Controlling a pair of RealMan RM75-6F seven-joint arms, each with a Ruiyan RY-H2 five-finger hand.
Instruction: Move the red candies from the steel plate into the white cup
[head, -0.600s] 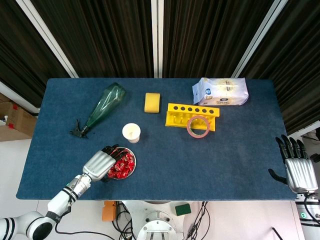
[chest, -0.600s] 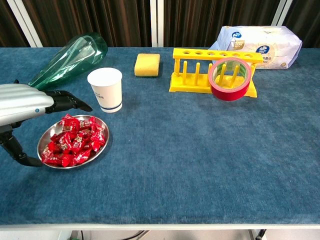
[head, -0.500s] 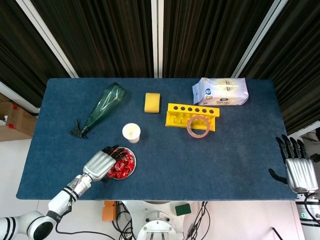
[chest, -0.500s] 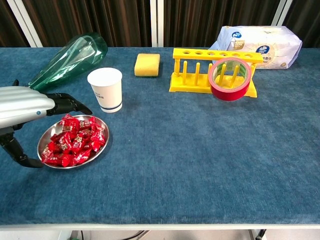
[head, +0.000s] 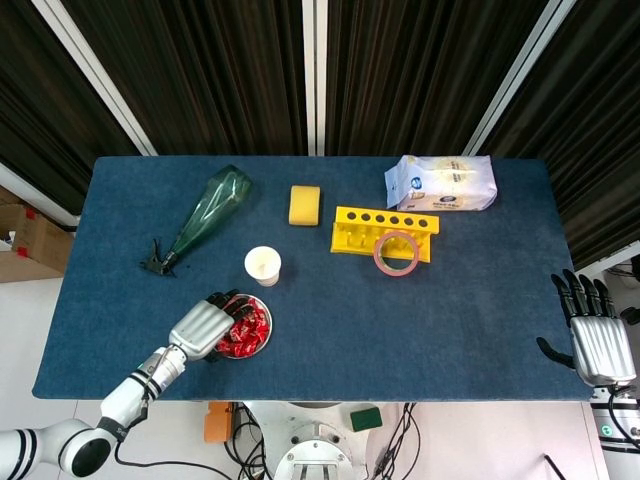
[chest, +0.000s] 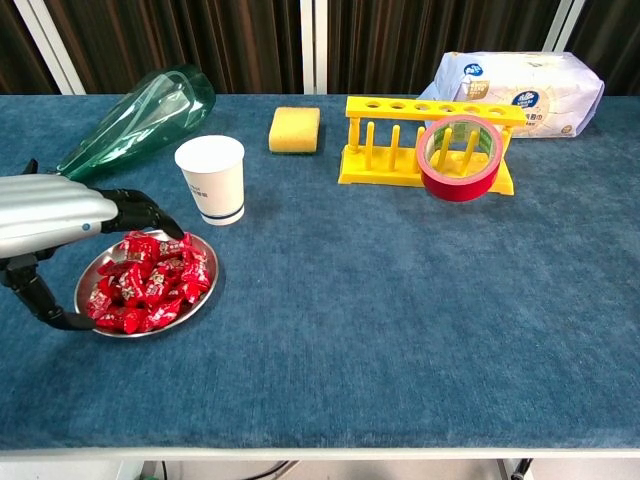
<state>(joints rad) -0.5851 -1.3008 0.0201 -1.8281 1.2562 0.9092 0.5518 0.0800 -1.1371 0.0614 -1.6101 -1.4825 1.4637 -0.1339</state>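
A round steel plate (head: 260, 345) (chest: 196, 297) heaped with red candies (head: 246, 333) (chest: 150, 282) sits near the table's front left. Just behind it stands the white cup (head: 263, 265) (chest: 211, 178), upright. My left hand (head: 204, 326) (chest: 60, 215) hovers over the plate's left side, fingers spread and bent down toward the candies, thumb reaching under the near rim; whether the fingertips touch candy is unclear. It covers part of the plate in the head view. My right hand (head: 596, 335) hovers open at the table's far right edge, away from everything.
A green plastic bottle (head: 207, 215) (chest: 140, 114) lies behind the cup to the left. A yellow sponge (head: 305, 204) (chest: 295, 129), a yellow tube rack (head: 385, 231) (chest: 425, 140) with a red tape roll (head: 397, 252) (chest: 458, 157) leaning on it, and a white bag (head: 441, 182) (chest: 520, 78) stand further back.
My left hand has barely moved over the plate, fingers curling down toward the candies. The right hand has not moved.
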